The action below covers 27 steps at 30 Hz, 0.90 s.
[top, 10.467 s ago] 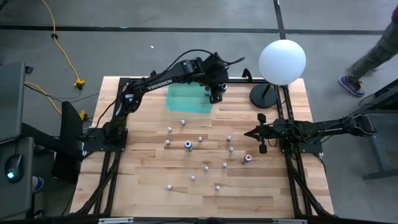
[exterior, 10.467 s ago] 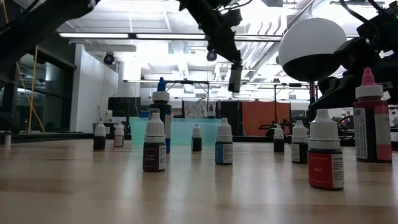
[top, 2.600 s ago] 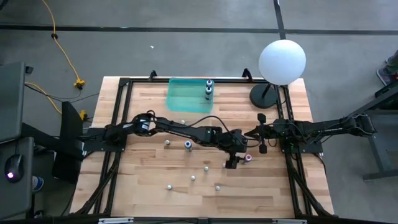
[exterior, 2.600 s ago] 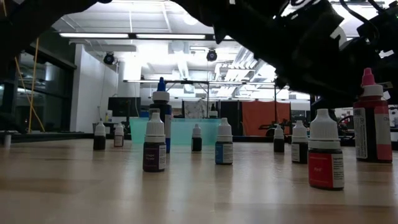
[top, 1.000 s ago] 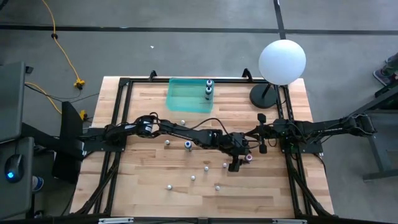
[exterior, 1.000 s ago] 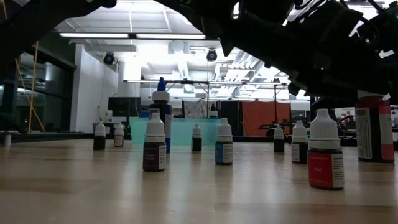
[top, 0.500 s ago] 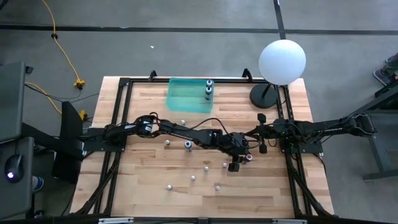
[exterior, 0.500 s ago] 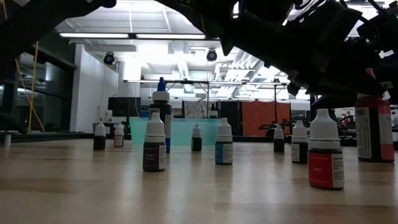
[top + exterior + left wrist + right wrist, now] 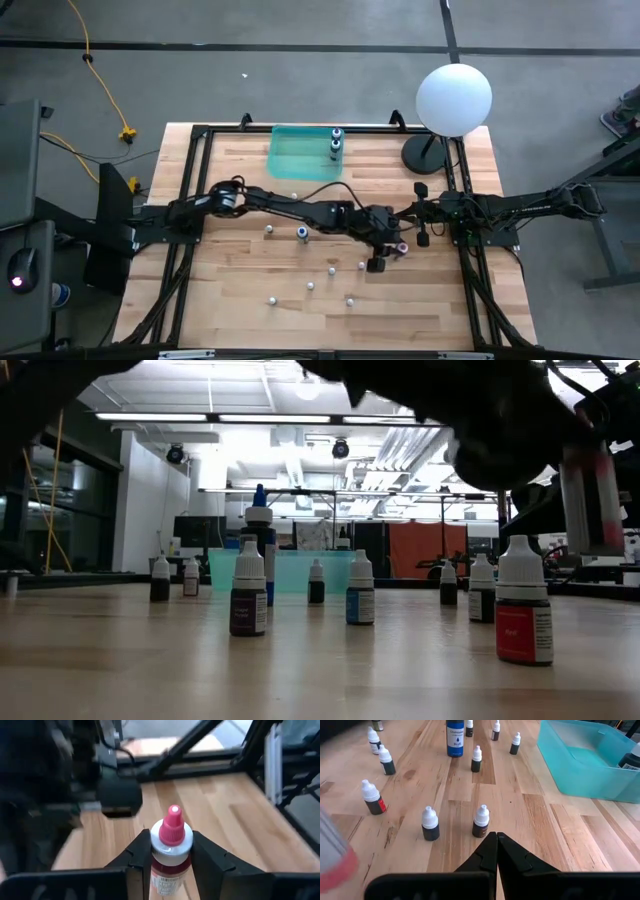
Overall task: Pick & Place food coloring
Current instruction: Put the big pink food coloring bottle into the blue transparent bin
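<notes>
A food coloring bottle (image 9: 171, 851) with a pink cap and red body is between the fingers of my left gripper (image 9: 171, 838), which is shut on it at the table's right middle (image 9: 393, 247). In the low view this bottle (image 9: 590, 500) hangs above the wood. Several other small food coloring bottles (image 9: 302, 233) stand upright on their bases across the table's middle. Two more bottles (image 9: 335, 142) stand in the teal tray (image 9: 300, 155) at the far edge. My right gripper (image 9: 496, 842) is shut and waits by the right edge. My left gripper pinches the bottle's upper body just under the cap (image 9: 159, 859) between its two fingers (image 9: 136, 857), one on each side. The fingers come slanting down from the table's left. The bottle stands upright in the hold, lifted clear of the table.
A white globe lamp (image 9: 453, 98) stands on its dark base at the far right corner. Black frame rails (image 9: 470, 270) run along the table's sides. A tall blue bottle (image 9: 455, 737) and smaller ones (image 9: 430, 824) stand in front of my right gripper.
My left gripper has gone up. The pink-capped bottle, which stood on the table at the right, has risen with it and now hangs clear of the wood, still upright.
</notes>
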Available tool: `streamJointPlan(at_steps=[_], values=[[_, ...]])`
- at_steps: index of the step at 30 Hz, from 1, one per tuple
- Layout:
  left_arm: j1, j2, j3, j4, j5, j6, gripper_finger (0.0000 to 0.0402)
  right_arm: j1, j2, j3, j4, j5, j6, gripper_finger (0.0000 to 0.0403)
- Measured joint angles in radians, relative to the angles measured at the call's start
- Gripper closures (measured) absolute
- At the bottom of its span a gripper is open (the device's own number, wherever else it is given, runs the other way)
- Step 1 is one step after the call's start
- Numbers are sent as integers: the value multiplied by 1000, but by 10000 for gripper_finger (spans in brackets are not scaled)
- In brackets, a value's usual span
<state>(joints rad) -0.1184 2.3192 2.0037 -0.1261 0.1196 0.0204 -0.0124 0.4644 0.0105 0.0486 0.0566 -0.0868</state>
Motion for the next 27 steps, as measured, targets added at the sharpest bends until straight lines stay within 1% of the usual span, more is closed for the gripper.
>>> streamJointPlan(at_steps=[4, 8, 14, 18, 20, 22, 27], values=[[0, -67, 0, -16, 10, 17, 308, 0, 0, 0, 0, 0, 0, 402], [0, -143, 0, -80, 84, 87, 308, 0, 0, 0, 0, 0, 0, 402], [7, -243, 0, -257, 216, 245, 307, 0, 0, 0, 0, 0, 0, 402], [26, -302, -20, -370, 223, 311, 307, 0, 0, 0, 0, 0, 0, 402], [43, -342, -74, -392, 212, 314, 307, 0, 0, 0, -1, 0, 0, 402], [63, -398, -159, -375, 195, 315, 307, 0, 0, 0, -1, 0, 0, 402], [121, -596, -462, -211, 148, 268, 306, 0, 0, 0, 0, 0, 0, 402]])
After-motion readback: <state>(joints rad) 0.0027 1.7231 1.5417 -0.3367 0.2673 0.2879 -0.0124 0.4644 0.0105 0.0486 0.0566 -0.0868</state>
